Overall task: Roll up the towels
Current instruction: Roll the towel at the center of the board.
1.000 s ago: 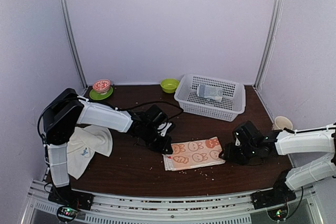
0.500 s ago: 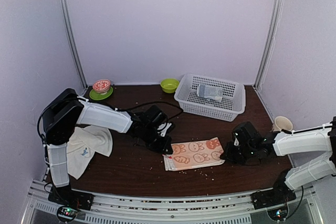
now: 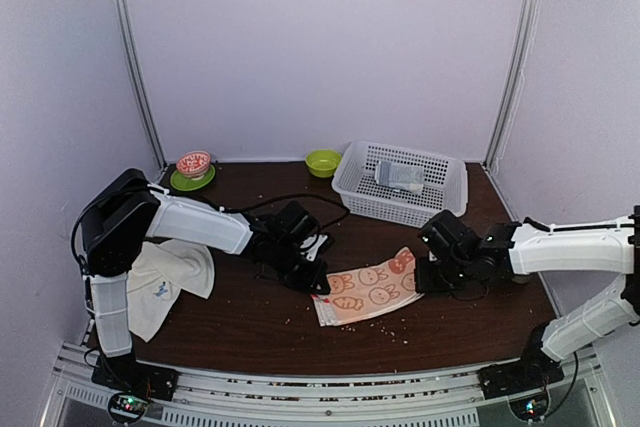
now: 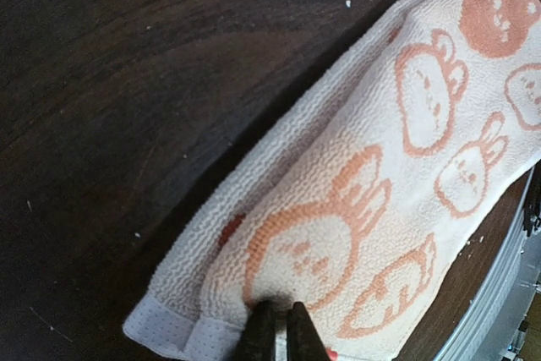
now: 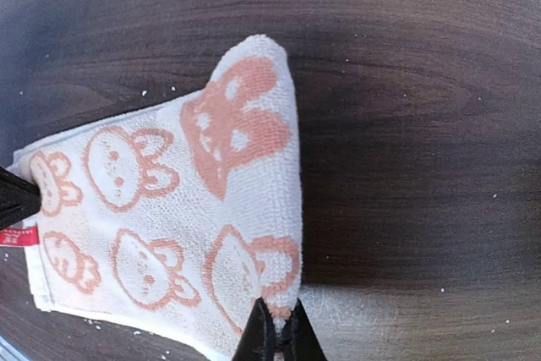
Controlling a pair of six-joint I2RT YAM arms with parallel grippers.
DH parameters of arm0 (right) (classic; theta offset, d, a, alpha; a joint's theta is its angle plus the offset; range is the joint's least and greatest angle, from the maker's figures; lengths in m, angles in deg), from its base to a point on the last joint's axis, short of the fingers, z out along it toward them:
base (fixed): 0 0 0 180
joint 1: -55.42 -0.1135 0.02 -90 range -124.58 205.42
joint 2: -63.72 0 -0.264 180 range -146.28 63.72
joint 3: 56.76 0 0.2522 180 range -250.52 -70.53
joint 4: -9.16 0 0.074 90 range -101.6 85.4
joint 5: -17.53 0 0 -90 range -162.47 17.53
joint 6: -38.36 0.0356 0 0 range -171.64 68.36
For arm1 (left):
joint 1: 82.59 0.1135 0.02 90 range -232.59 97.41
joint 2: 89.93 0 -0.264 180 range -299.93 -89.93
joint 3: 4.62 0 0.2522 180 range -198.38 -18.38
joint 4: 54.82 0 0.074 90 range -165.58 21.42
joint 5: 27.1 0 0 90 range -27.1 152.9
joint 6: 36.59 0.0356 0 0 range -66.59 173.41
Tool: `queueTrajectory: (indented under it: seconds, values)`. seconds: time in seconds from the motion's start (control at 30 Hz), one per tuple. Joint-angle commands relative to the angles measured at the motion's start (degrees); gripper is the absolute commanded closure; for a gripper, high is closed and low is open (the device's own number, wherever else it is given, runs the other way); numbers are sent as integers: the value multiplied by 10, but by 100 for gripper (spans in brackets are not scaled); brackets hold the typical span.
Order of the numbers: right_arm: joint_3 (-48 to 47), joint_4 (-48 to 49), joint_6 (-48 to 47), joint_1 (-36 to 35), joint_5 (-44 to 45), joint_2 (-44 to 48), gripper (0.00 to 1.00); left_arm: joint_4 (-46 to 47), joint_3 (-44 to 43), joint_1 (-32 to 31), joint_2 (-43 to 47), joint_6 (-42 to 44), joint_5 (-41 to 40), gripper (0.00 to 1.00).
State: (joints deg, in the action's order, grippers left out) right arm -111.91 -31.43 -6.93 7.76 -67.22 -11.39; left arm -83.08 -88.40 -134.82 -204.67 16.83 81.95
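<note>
**A:** What are the 2 arms looking like?

**B:** The left arm (image 3: pixel 195 222) and the right arm (image 3: pixel 570 247) are both wearing smooth white shells, with black housings bulging at the joints.

**A:** And the ends?

**B:** The left hand (image 3: pixel 320 285) and the right hand (image 3: pixel 420 285) are showing black, each tapering into 2 thin dark fingers (image 4: pixel 260 331). A black cable (image 3: pixel 300 198) is trailing from the left wrist, and green lights are glowing at both bases (image 3: pixel 135 379).
</note>
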Motion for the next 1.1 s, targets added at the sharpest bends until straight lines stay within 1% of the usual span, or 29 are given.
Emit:
queueTrajectory:
  seconds: [0.0, 0.13, 0.33, 0.6, 0.97, 1.07]
  values:
    - [-38, -53, -36, -36, 71, -44, 100, -52, 19, -2, -20, -3, -11, 92]
    - [-64, -53, -43, -54, 79, -87, 100, -52, 21, -2, -18, -3, -9, 92]
    - [-77, -36, -64, -76, 70, -114, 100, -48, 32, -2, -12, -3, -10, 92]
    - [-53, 15, -110, -86, 1, -102, 100, -42, 34, -2, -11, -3, -6, 92]
    - [-42, 42, -151, -87, -79, -116, 100, -41, 36, -2, -11, -3, -6, 92]
    - [-40, 35, -158, -87, -88, -115, 100, -41, 37, -2, -11, -3, -7, 93]
